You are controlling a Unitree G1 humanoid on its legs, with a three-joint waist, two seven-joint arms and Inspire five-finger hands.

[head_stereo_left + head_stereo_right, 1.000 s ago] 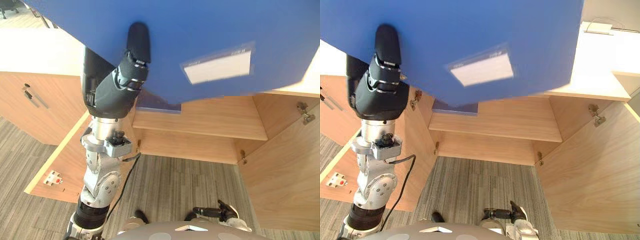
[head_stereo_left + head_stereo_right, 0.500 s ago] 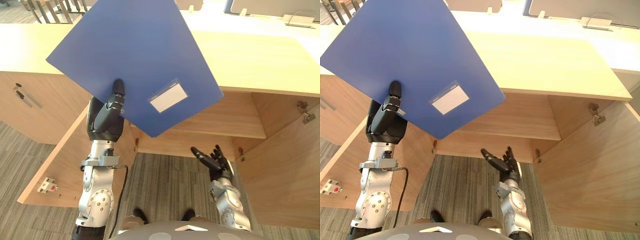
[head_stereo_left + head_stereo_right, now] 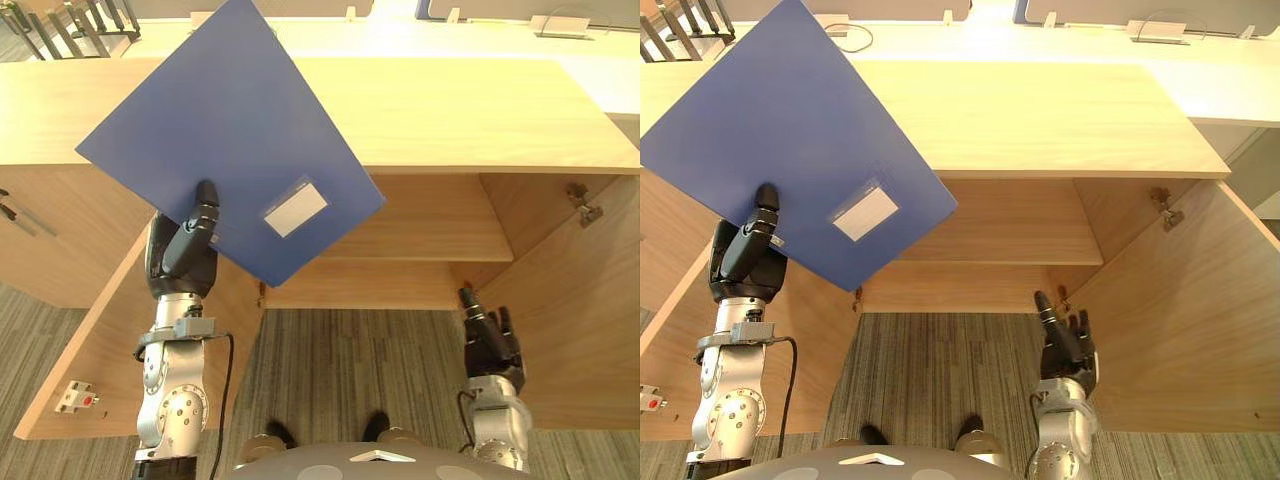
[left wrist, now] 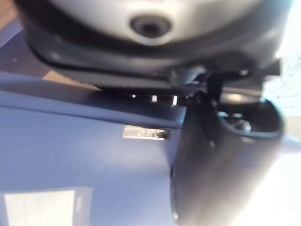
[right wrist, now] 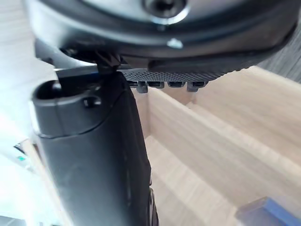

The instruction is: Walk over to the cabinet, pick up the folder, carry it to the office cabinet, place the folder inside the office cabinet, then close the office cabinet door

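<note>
Nearest: right robot hand (image 3: pixel 1065 345) low before office cabinet (image 3: pixel 480 110) opening, beside open right door (image 3: pixel 580 330); fingers straight, released, holding nothing. Left robot hand (image 3: pixel 185 255) before open left door (image 3: pixel 110 340), pinching lower edge of blue folder (image 3: pixel 220 130). Folder raised, tilted, outside cabinet, overlapping its top's left part. Shelf (image 3: pixel 420 235) inside, beyond.

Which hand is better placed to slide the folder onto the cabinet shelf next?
Left. The left hand already pinches the blue folder, held up before the open cabinet above its shelf. The right hand hangs low by the right door, open and holding nothing.
</note>
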